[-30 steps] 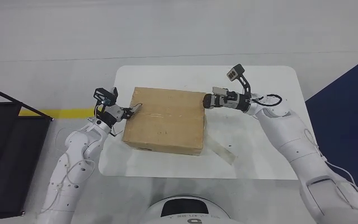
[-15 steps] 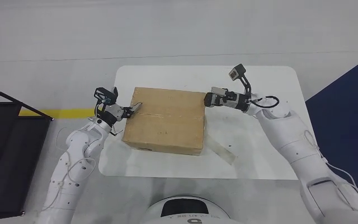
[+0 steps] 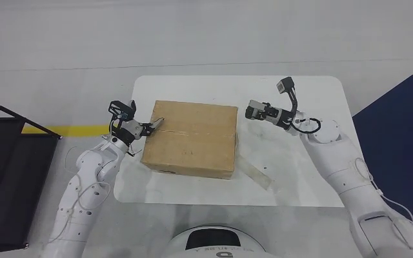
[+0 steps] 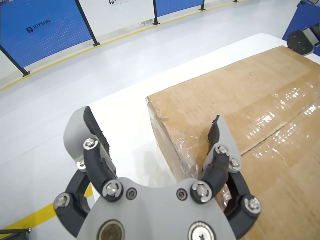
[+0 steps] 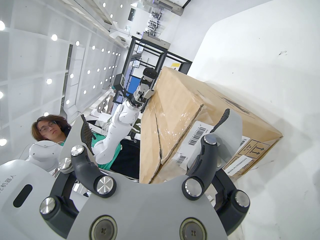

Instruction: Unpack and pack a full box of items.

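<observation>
A closed brown cardboard box (image 3: 190, 137) with clear tape along its top seam sits mid-table. My left gripper (image 3: 153, 126) is open at the box's left end. In the left wrist view the left gripper (image 4: 152, 126) straddles the top corner edge of the box (image 4: 250, 106), one finger (image 4: 215, 132) over the taped top and the other finger (image 4: 93, 126) over the table. My right gripper (image 3: 250, 111) is open and stands a little off the box's right end. The right gripper (image 5: 156, 123) faces the labelled end of the box (image 5: 180, 101), with nothing held.
A loose clear strip of tape (image 3: 255, 173) lies on the white table (image 3: 303, 161) by the box's front right corner. There is bare table to the right of the box and behind it. A black frame (image 3: 19, 168) stands on the floor at far left.
My right gripper has drawn back to the right, away from the box's right end that it was touching. The left gripper and the box have stayed almost still.
</observation>
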### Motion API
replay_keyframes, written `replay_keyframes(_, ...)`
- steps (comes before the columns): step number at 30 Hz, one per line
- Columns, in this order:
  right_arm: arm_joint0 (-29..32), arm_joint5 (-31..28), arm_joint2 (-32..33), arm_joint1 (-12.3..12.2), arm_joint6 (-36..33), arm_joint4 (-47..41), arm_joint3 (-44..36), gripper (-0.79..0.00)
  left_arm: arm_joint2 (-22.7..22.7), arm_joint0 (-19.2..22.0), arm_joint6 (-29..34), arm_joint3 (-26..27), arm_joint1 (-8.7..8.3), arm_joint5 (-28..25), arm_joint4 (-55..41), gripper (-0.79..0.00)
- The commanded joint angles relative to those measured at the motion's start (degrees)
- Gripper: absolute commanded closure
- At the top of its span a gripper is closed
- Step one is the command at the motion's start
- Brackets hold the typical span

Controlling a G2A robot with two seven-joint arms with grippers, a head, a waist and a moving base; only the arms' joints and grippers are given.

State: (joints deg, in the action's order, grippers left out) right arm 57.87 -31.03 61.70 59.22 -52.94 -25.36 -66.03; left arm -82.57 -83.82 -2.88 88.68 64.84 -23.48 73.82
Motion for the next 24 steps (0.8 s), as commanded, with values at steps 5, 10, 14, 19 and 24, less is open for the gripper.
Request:
replay_keyframes(5, 2.18, 4.77, -0.72, -1.07, 3.26, 20.15, -4.61, -0.785, 0.0, 0.0, 0.0, 0.0, 0.0, 0.0, 0.0, -0.785)
replay_keyframes(10, 8.94, 3.46, 2.47, -2.9, 6.75, 33.27, -11.83, -0.785, 0.0, 0.0, 0.0, 0.0, 0.0, 0.0, 0.0, -0.785)
replay_keyframes(14, 16.25, 3.24, 5.66, -4.39, 9.0, 41.97, -19.47, -0.785, 0.0, 0.0, 0.0, 0.0, 0.0, 0.0, 0.0, -0.785)
replay_keyframes(19, 23.57, 7.95, 8.08, -5.48, 10.12, 50.22, -28.24, -0.785, 0.0, 0.0, 0.0, 0.0, 0.0, 0.0, 0.0, -0.785)
replay_keyframes(24, 26.49, 13.6, 8.5, -5.56, 12.99, 54.75, -32.25, -0.785, 0.0, 0.0, 0.0, 0.0, 0.0, 0.0, 0.0, -0.785)
